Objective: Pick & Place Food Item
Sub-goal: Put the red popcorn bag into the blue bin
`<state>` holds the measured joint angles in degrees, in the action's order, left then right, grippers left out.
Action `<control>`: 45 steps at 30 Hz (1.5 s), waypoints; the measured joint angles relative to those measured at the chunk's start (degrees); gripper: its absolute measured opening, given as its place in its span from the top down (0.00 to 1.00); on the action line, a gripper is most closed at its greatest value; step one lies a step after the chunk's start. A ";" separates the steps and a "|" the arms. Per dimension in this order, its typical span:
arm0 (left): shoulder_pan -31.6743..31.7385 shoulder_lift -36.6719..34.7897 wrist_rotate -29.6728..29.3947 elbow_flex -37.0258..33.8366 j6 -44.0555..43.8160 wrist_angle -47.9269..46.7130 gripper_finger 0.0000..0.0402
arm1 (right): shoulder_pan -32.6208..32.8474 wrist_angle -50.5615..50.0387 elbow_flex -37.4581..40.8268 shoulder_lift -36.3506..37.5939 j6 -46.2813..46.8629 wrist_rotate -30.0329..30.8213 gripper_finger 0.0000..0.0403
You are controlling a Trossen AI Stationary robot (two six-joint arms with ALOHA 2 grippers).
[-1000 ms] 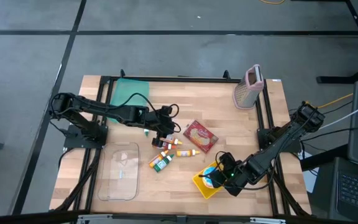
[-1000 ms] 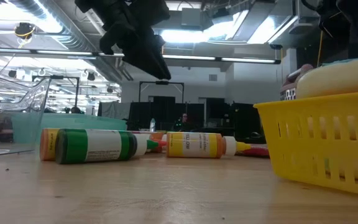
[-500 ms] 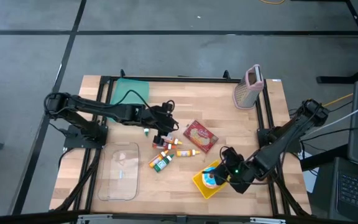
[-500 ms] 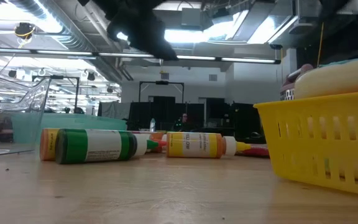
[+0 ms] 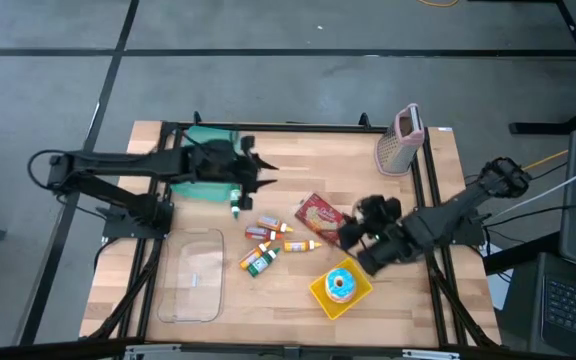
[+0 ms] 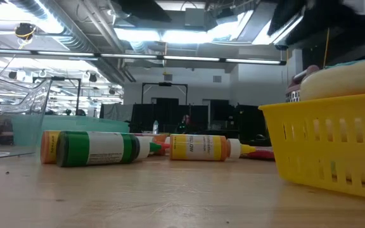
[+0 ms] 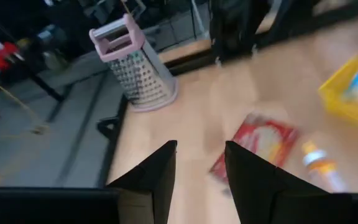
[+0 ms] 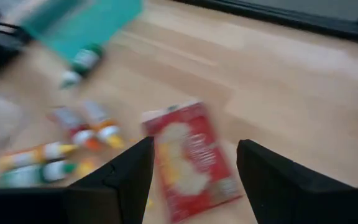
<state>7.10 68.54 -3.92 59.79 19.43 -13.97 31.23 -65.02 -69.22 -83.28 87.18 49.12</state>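
1. Left hand (image 5: 264,166): we find it above the worktop (image 5: 348,160), left of the snack packet, by the green board (image 5: 203,165). Fingers (image 7: 157,174) parted a little, nothing between them. We judge it has no load because the food is not on its side.

2. Clear tray (image 5: 193,275): flat, well left of the snack packet, nearer the front edge. Empty so far as we can tell.

3. Small bottles (image 5: 268,245): a loose cluster lying on their sides just left of the snack packet.

4. Snack packet (image 5: 320,218): red, lying flat mid-worktop; our landmark.

5. Right hand (image 5: 353,232): just right of the snack packet, fingers (image 8: 129,171) spread wide and empty, pointing toward it.

6. Doughnut (image 5: 340,285): the food item as we read it, blue-iced, resting in the yellow basket (image 5: 318,292) right of the snack packet, toward the front. We judge it already placed.

7. Grater (image 5: 401,140): pink-topped, upright, right of the snack packet at the far edge.

8. Surface and room: pale wood planks in a black frame; grey floor around; ceiling lights behind.
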 joint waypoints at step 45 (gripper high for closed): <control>11.90 -6.22 19.38 -30.39 -13.19 24.00 0.67 | -11.59 35.47 30.34 0.76 3.84 -28.43 0.44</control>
<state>19.00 62.33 15.46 29.40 6.24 10.03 19.64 -29.55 -38.88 -82.52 91.03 20.68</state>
